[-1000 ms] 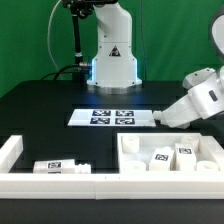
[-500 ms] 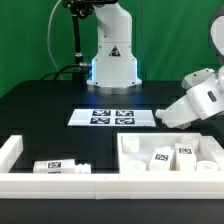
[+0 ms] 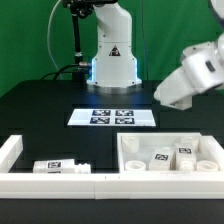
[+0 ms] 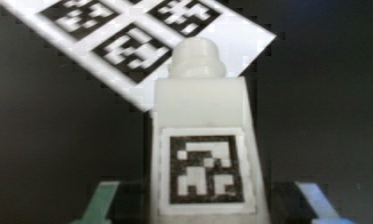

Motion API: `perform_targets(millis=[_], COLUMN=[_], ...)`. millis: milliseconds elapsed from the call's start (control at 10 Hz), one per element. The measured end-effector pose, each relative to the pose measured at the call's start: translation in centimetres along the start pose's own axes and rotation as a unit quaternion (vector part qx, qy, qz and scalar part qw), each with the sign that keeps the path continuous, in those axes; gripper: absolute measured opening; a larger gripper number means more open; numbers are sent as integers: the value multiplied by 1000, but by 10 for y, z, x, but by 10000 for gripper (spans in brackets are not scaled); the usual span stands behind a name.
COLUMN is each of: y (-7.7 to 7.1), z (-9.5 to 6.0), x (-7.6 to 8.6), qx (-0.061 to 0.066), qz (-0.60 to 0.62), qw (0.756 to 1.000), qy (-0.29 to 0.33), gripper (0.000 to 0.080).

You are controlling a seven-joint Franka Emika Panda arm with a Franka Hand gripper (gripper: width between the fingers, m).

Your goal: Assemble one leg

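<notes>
In the wrist view a white leg (image 4: 204,130) with a black-and-white tag stands centred between my two fingers (image 4: 108,200), lifted above the table with its narrow end toward the marker board (image 4: 147,40). My gripper (image 4: 204,205) is shut on it. In the exterior view the gripper (image 3: 162,98) hangs above the table at the right, just right of the marker board (image 3: 112,117). The held leg is hard to make out there.
A large white tray-shaped part (image 3: 128,150) lies at the front right with two tagged legs (image 3: 160,156) inside. Another tagged leg (image 3: 58,167) lies at the front left beside a white rimmed piece (image 3: 12,152). The robot base (image 3: 110,60) stands behind.
The arm has risen, away from the tray-shaped part, carrying the leg upward.
</notes>
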State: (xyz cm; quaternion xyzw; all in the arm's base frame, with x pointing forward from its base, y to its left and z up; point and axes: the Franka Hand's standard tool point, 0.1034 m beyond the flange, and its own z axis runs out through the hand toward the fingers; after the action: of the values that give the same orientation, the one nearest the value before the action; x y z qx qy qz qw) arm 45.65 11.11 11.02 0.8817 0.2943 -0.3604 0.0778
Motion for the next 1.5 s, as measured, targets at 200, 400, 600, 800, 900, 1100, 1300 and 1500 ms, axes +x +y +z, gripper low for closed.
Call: perform_targets(millis=[200,400,600,800,900,1100,1300,1500], y=[7,12,19,56,64,69,79,98], z=[-4,-6,-23,-67,-75,-73,-70,-83], x=[3,3,12,20,24,25,24,25], qx=[-13,-23,-37,-15,-31,-43,-57,-25], qz=[5,10,9,-6,-7,-2,6,18], qw=[997,991,979,962,952,930,911,908], qy=[76,135,201,271,304,366,409,418], gripper=[285,285,285,285,285,285,285,287])
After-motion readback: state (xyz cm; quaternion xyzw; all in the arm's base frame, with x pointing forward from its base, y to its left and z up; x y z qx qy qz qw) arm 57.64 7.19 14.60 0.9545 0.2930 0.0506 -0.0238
